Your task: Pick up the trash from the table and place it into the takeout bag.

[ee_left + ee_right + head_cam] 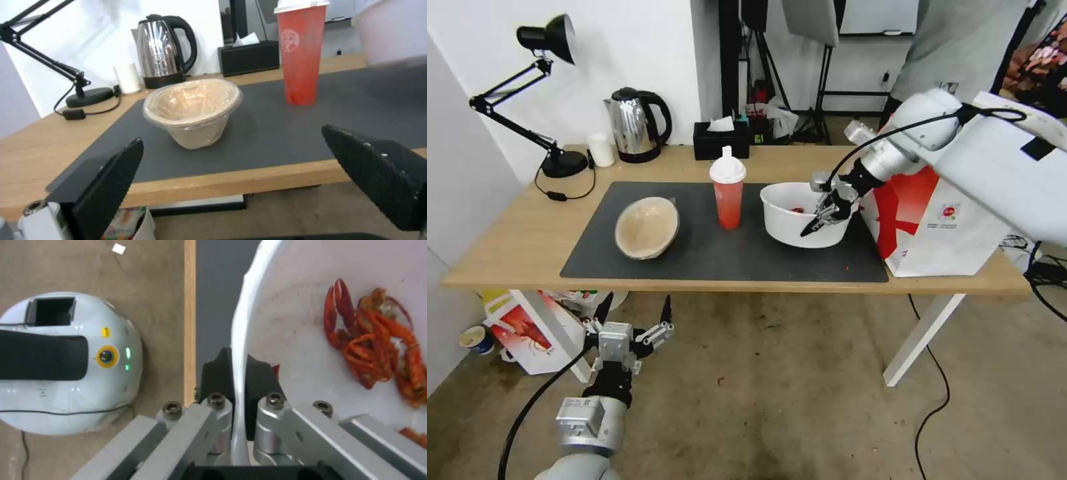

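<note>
head view: the right hand [825, 215] reaches in from the right and grasps the right rim of the white bowl [795, 217], which is held just above the grey mat [720, 250] of the bench [514, 233]. just beside the bowl's right stands the bag [944, 227], at the bench's right end. the cup [728, 190] stands upright on the mat left of the white bowl, apart from it. the pulp bowl [647, 227] lies tilted on the mat's left part. a kettle [635, 123], a tissue box [720, 139] and a lamp [540, 87] line the far edge. the left hand [635, 319] hangs low in front of the bench, below its edge, fingers spread and released.

left wrist view: the left hand's two black fingers [111, 186] stand wide apart with nothing between them. past them the pulp bowl [193, 111] sits on the mat [285, 133], the cup [301, 53] beyond it, kettle [162, 50] and tissue box [249, 56] at the back.

right wrist view: the right hand [235, 371] pinches the white bowl's rim [242, 323], one pad outside the wall and one inside. red shell scraps [378, 343] lie in the bowl. the bench edge [190, 306] and the robot's base [66, 363] show on the floor side.
</note>
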Robot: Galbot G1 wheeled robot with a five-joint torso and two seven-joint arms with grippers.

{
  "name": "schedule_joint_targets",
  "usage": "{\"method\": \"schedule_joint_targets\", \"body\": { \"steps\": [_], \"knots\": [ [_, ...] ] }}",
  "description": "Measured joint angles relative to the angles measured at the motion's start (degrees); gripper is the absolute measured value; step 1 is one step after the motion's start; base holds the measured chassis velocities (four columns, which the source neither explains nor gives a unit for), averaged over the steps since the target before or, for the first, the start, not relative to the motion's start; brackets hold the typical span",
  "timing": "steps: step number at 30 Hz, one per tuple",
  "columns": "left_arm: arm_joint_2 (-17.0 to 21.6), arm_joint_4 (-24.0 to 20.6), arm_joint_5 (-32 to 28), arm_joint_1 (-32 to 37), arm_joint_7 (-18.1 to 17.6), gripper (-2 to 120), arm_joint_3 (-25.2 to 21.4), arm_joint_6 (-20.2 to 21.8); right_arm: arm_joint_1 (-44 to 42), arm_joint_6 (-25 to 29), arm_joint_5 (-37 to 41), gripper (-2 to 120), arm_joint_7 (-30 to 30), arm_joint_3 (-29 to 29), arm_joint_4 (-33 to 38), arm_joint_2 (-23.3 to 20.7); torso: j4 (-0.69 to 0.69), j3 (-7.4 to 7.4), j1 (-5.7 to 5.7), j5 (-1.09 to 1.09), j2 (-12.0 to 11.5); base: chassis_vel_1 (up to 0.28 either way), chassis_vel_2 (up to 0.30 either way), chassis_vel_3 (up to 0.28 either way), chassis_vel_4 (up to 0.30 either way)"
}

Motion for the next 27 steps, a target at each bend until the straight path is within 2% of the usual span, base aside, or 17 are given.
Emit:
{"method": "schedule_joint_targets", "body": {
  "steps": [13, 27],
  "knots": [
    [0.0, 0.0, 0.0, 0.0, 0.0, 100, 0.0, 0.0, 1.2, 0.4, 2.8, 0, 0.0, 3.7, 0.8, 0.4, 0.00, 0.00, 0.00, 0.02, 0.0, 0.000, 0.000, 0.000, 0.000],
    [0.0, 0.0, 0.0, 0.0, 0.0, 100, 0.0, 0.0, 5.8, 0.4, 5.3, 0, -0.5, 4.9, 0.9, -0.4, 0.00, 0.00, 0.00, 0.02, 0.0, 0.000, 0.000, 0.000, 0.000]
  ]
}}
